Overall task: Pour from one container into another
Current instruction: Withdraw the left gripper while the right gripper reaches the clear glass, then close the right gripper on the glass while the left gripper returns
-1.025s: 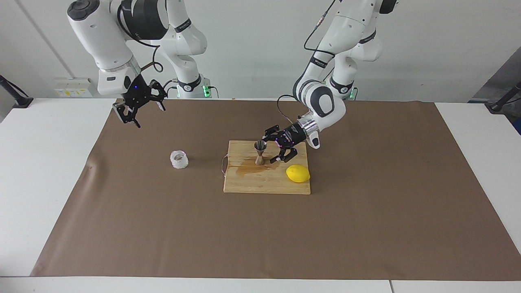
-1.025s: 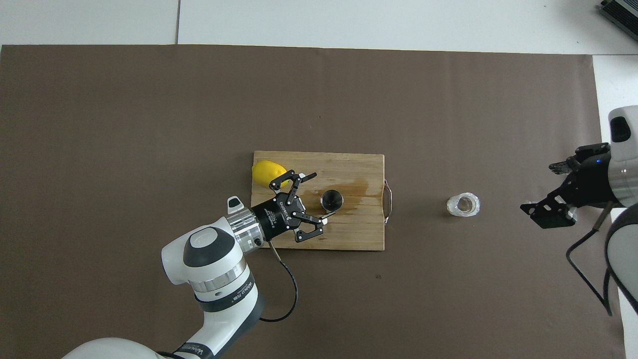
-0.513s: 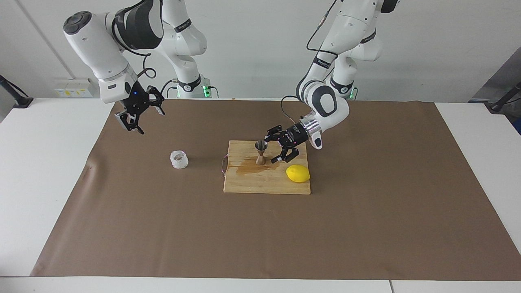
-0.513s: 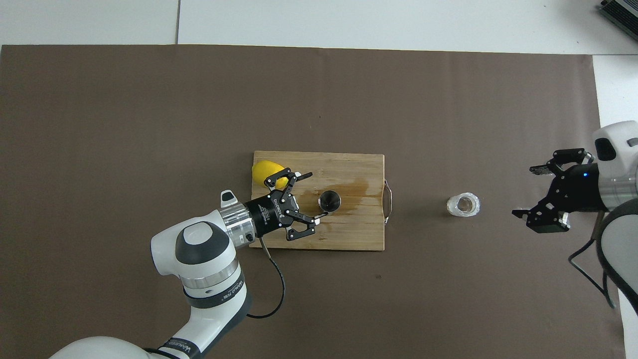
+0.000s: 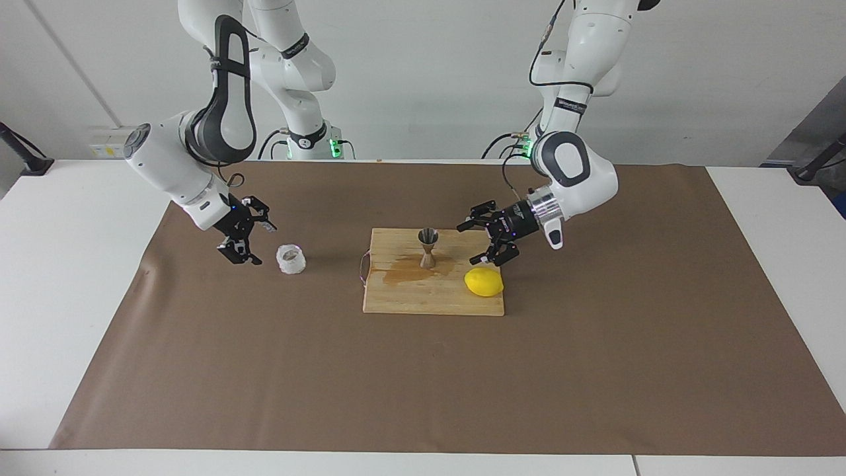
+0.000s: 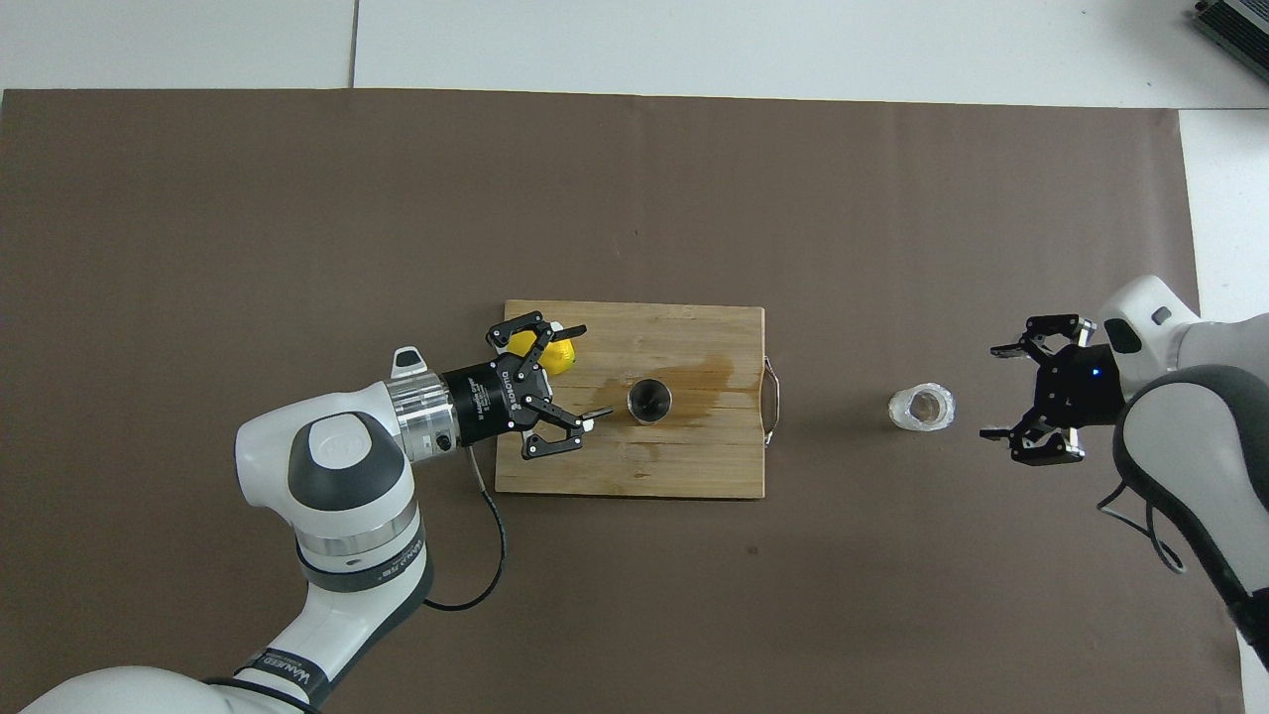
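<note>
The right gripper (image 5: 252, 238) has dropped from high over the mat near the robots to a little way above the table, and now sits just beside the cup (image 5: 291, 259), on the side toward the right arm's end of the table. Its fingers are spread wide, mouth turned toward the cup, touching nothing. The cup stands upright on the brown mat (image 5: 264, 370), untouched, about as far from the robots as the middle of the board.

The left gripper (image 5: 488, 242) has backed away from the jigger (image 5: 427, 248), which it flanked a second ago. Now it hangs over the board's end toward the left arm, above the lemon (image 5: 484, 282), fingers apart and empty. The jigger stands upright and alone on the cutting board (image 5: 429, 297), with a wet stain spread around its foot. The lemon lies on the same board, a little farther from the robots.

As I read it, the right arm is lining up to grasp the cup, and the left has cleared room around the jigger. Nothing is lifted yet, so the pour itself has not begun.
</note>
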